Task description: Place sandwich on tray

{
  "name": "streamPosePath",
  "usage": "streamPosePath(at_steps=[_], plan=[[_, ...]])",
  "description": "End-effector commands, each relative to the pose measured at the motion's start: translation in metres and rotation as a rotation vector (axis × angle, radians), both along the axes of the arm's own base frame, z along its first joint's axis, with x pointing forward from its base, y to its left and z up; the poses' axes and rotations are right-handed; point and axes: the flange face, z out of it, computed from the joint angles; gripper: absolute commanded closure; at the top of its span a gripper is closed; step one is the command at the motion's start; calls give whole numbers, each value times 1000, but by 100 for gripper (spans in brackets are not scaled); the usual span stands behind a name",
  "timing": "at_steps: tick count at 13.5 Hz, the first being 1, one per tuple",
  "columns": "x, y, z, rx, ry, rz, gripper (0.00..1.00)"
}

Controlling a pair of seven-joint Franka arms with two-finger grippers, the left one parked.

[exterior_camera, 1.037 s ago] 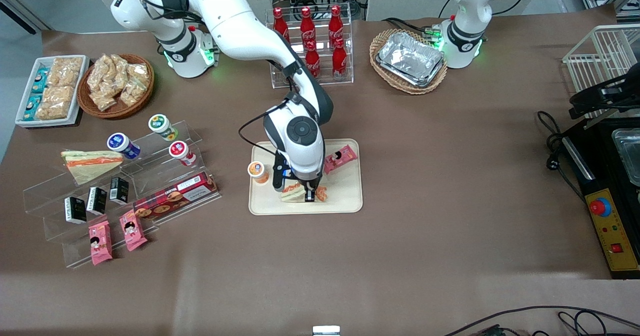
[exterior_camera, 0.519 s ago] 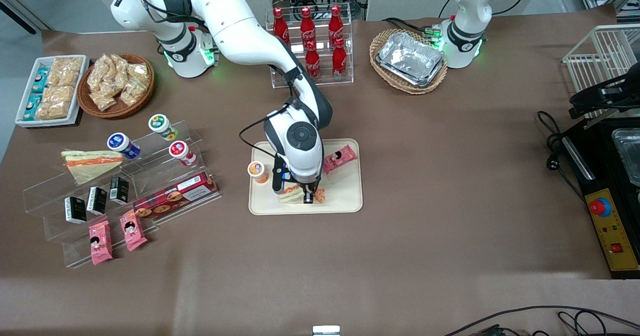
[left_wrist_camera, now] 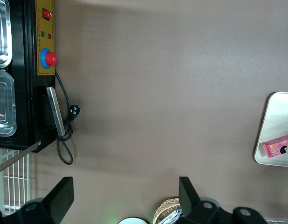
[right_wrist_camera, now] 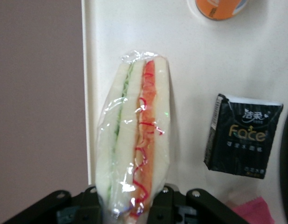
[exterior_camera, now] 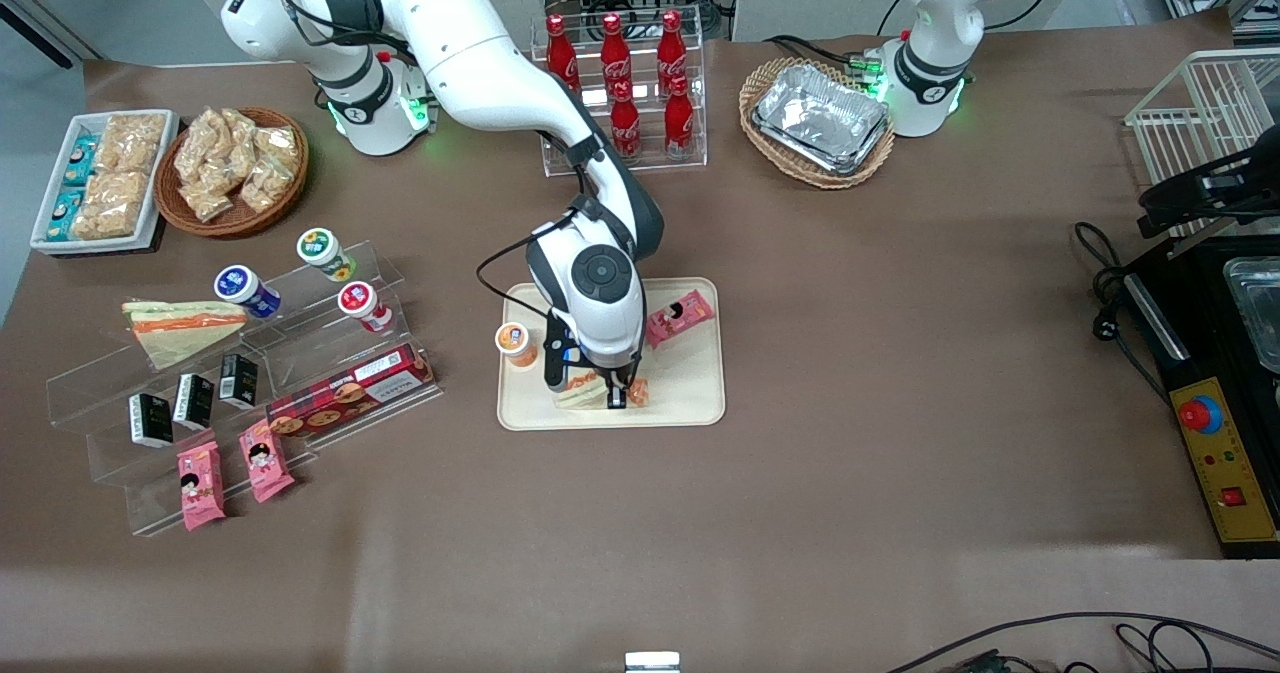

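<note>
The gripper [exterior_camera: 613,394] hangs low over the flat cream-beige rectangular plastic tray [exterior_camera: 690,393], its fingers [right_wrist_camera: 90,200] pinching the triangular clear-wrapped sandwich [right_wrist_camera: 133,154] of white bread, orange-red filling and green lettuce. The sandwich is over the tray, just inside the edge nearest the front camera; whether it touches the surface I cannot tell. An orange-lidded cup [exterior_camera: 515,342], a small black packet [right_wrist_camera: 242,136] and a pink snack packet [exterior_camera: 680,316] lie on the tray, on the brown table [exterior_camera: 900,353].
</note>
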Motion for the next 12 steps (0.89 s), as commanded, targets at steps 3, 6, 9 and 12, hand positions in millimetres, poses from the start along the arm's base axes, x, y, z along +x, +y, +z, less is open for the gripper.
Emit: streamPosePath(at_steps=[3, 6, 9, 12], plan=[[15, -5, 20, 49, -5, 112, 47], [3, 7, 62, 57, 8, 248, 0], [-1, 4, 109, 103, 21, 260, 0], [-1, -15, 161, 146, 36, 226, 0]])
